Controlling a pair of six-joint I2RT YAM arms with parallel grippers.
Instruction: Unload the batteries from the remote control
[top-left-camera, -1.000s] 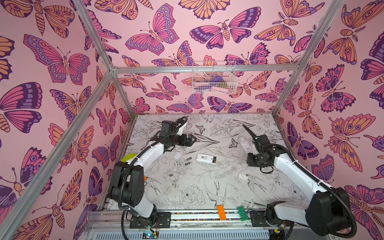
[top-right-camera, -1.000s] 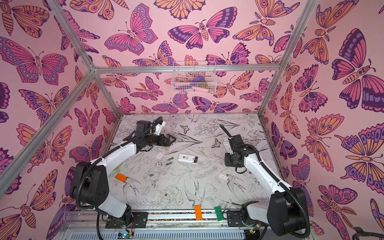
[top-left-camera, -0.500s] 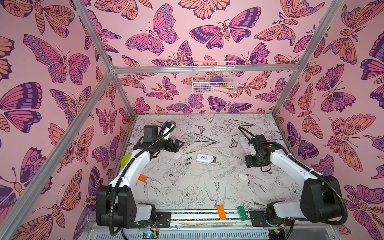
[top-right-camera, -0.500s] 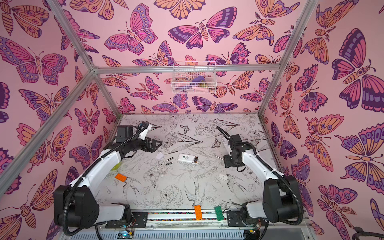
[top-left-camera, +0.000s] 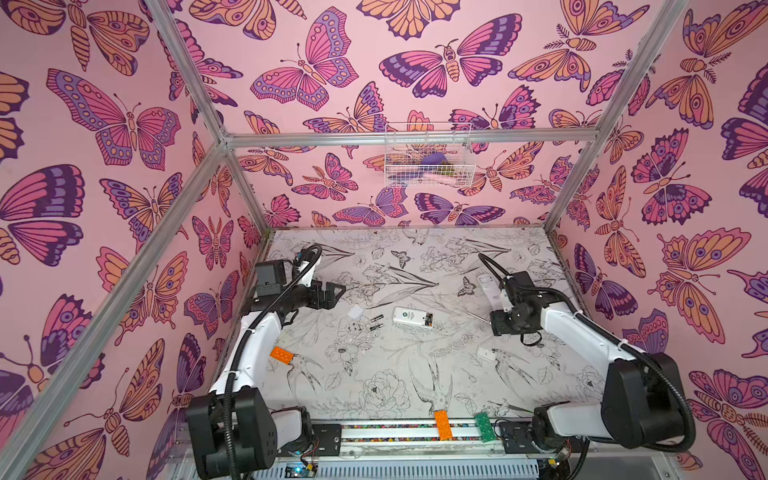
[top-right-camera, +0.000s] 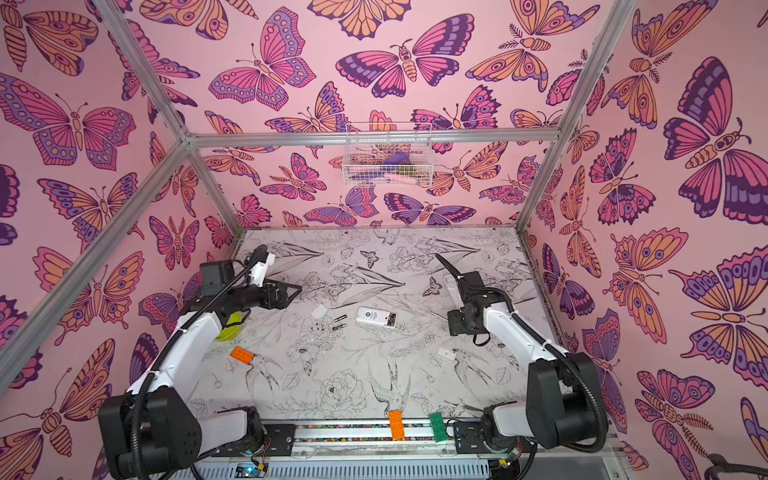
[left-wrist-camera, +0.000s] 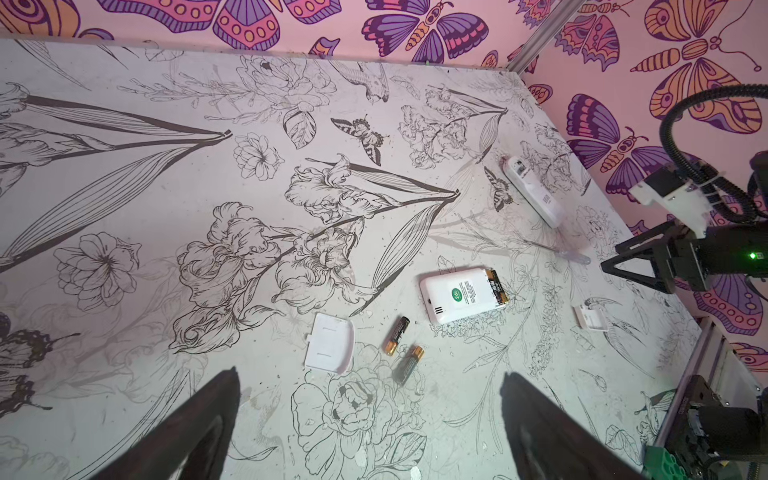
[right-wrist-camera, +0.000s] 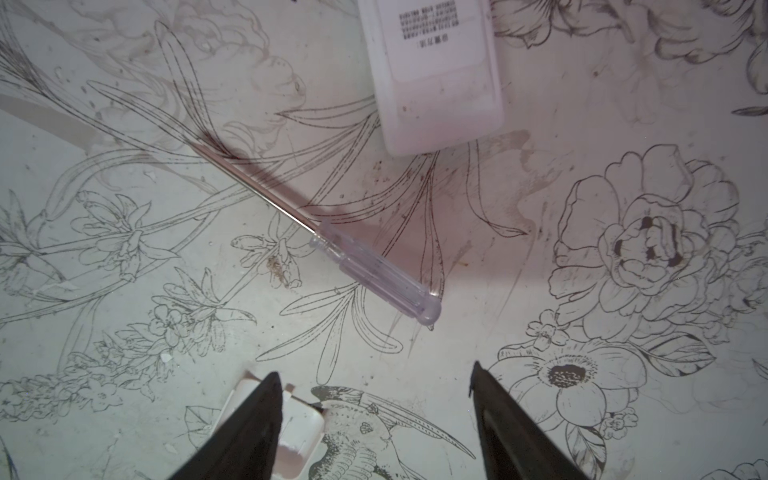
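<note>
Left fingers (left-wrist-camera: 195, 428) wide, right fingers (right-wrist-camera: 249, 432) apart, both empty; batteries (left-wrist-camera: 498, 286) inside the remote (left-wrist-camera: 453, 297) likely need levering up end-first.

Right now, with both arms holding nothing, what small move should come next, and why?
Probably the right end effector should lower to the screwdriver beneath it and grip it, to lever out the cells left in the open end of the middle remote. Its cover lies off beside two loose batteries on the table, yet black-and-gold cells show inside. Both the left and the right end effector are open and empty.
</note>
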